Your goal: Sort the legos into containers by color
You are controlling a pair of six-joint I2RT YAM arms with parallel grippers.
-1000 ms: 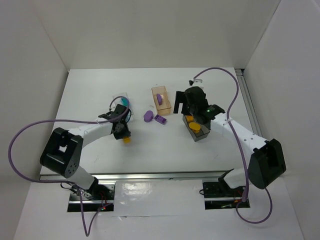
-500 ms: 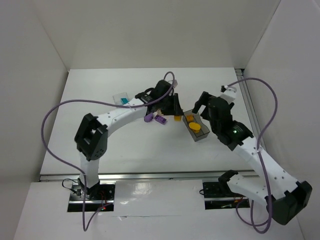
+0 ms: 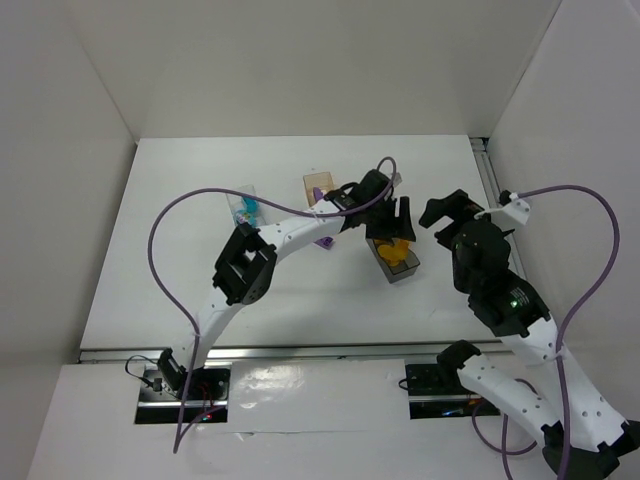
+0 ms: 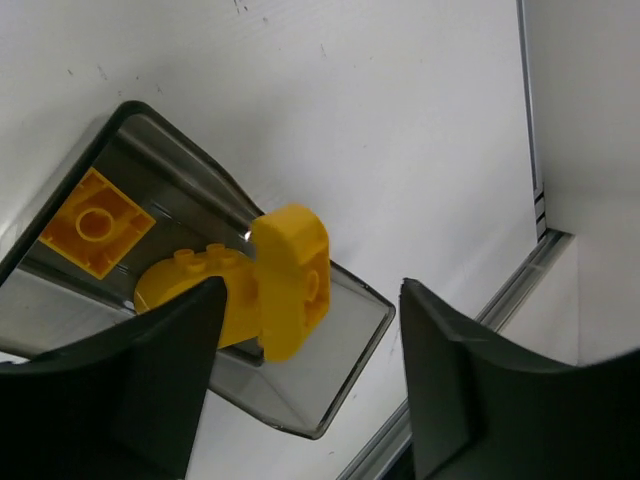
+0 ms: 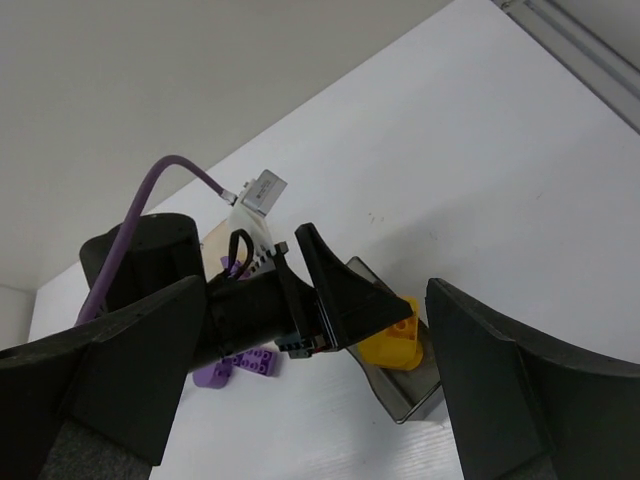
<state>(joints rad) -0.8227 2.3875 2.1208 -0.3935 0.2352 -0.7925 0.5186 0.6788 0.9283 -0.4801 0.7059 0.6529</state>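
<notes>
Left arm has swung from the worktop's (image 3: 200, 280) left side across to the dark grey bin (image 4: 330, 395). The left pincer (image 4: 312, 300), earlier clamped on the yellow brick (image 4: 290, 280), now stands apart. The brick touches neither finger and stands upright against a rounded yellow piece (image 4: 190, 285) in the bin. Right pincer (image 3: 448, 212) is wide apart and empty. Purple bricks (image 3: 324, 242) are mostly hidden under the left arm; the orange-tan bin (image 3: 318, 184) is partly covered.

setting: robotics lab bench cell. plain white table (image 3: 180, 200) boxed in by bare white panels (image 3: 300, 70) at the back and both sides. two white-and-black arms, left arm (image 3: 290, 228) and right arm (image 3: 515, 305), stand by an aluminium rail (image 3: 300, 351) at the near edge. purple cable (image 5: 178, 160) loops loose in the air.
</notes>
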